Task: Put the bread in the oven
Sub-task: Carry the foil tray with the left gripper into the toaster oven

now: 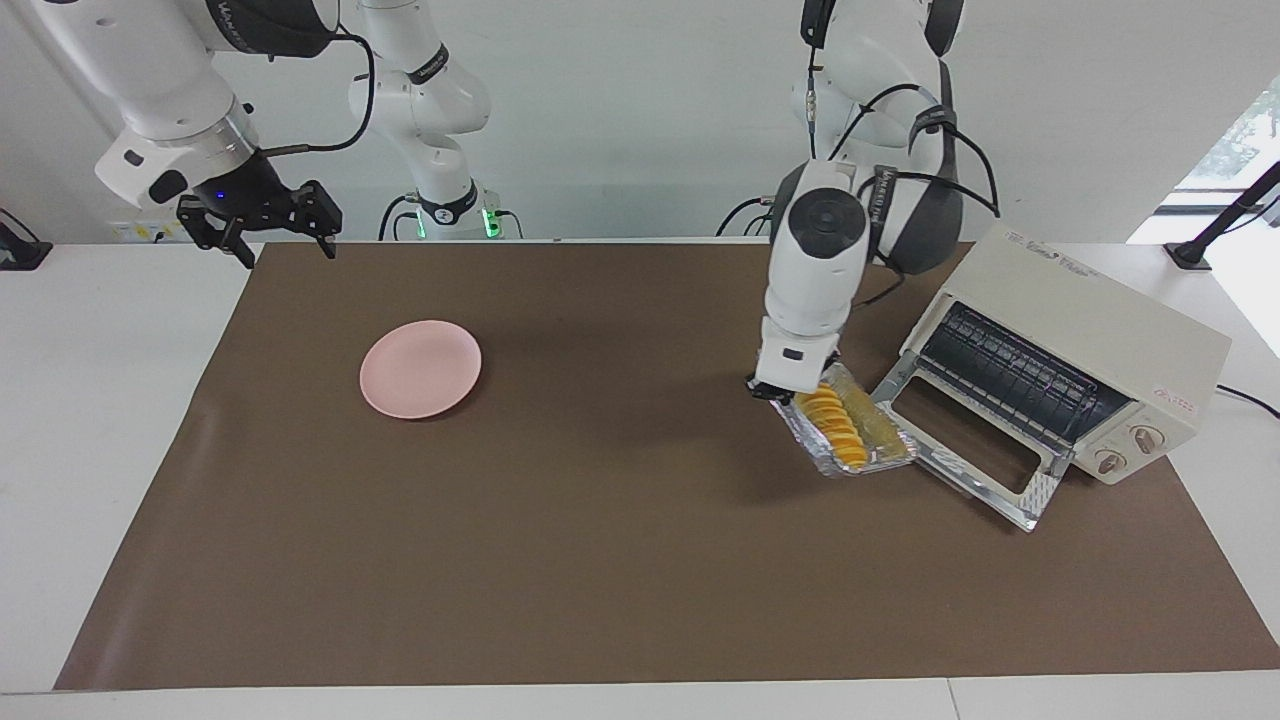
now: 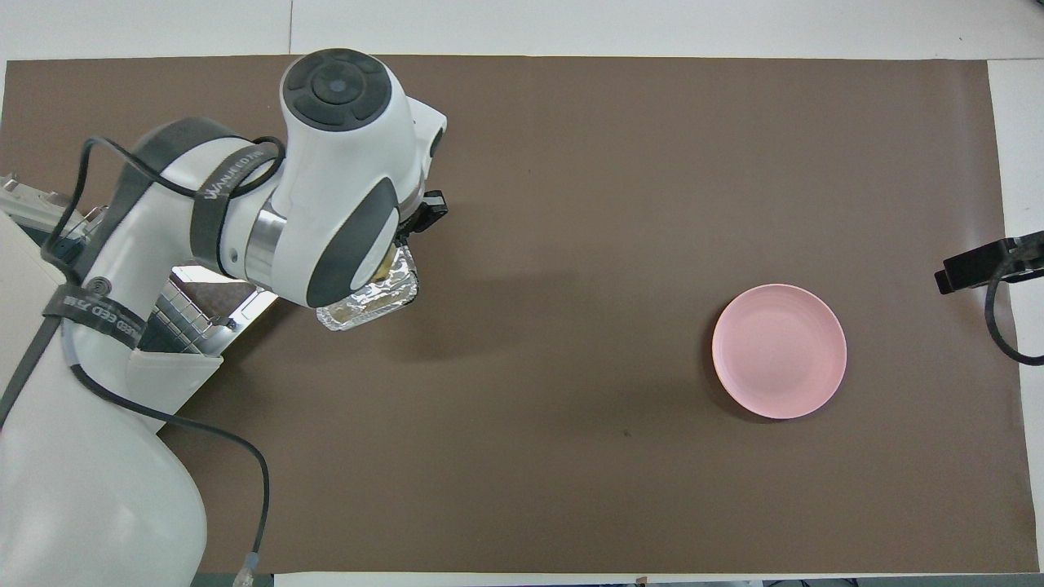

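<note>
Bread (image 1: 833, 418) visible facing, seemingly hidden overhead

We see a white table (image 1: 110, 420) covered by a brown mat (image 1: 600, 560). On the mat: a round pink plate (image 1: 420, 368) toward the right arm's end, a cream-white boxy toaster oven (image 1: 1075, 350), glass door dropped open, toward the left arm's end.

Crinkled shiny foil tray (image 1: 880, 455); matt brown table cover (image 1: 600, 560); smooth, matt pink plate (image 1: 420, 368); oven (image 1: 1090, 330) with cream painted-metal casing, glass door, embossed bright metal frame; glossy white plastic arm shells.
</note>
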Controlling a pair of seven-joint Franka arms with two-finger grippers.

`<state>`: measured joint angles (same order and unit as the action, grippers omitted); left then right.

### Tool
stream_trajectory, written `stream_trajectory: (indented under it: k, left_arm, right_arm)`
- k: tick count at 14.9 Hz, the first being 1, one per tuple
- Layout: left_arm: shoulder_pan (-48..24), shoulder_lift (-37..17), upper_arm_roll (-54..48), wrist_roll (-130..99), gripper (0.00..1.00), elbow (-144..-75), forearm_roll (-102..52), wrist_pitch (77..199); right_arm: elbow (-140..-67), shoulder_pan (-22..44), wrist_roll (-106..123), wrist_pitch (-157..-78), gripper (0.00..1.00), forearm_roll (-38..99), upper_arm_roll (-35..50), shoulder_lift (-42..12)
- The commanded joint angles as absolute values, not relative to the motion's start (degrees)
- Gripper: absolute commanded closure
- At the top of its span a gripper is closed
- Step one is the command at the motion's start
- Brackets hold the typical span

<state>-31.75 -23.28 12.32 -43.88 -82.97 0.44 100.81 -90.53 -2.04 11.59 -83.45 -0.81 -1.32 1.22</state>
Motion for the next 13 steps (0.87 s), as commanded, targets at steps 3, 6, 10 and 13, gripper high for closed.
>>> stream_trajectory:
  k: [3, 6, 10, 13]
  left_arm:
    - [-21.5, -23.1, 12.7, -44.0, 1.0, -83.9, 5.4, 100.6]
    - [-18.6, -22.3, 12.7, -42.8, 1.0, -86.6, 5.4, 98.4]
    - [-16.4, -21.1, 12.8, -37.2, 1.0, -88.8, 5.5, 96.3]
    - [-15.8, -20.7, 12.9, -37.1, 1.0, -89.0, 6.0, 93.0]
  right_arm:
    - [-92.4, -2.7, 12.5, -83.8, 0.0, -1.5, -0.7, 2.8]
    - [-92.4, -2.7, 12.4, -83.8, 0.0, -1.5, -0.7, 2.8]
    - [-92.4, -2.7, 12.4, -83.8, 0.0, -1.5, -0.7, 2.8]
    - [-92.4, -2.7, 12.4, -83.8, 0.0, -1.5, -0.7, 2.8]
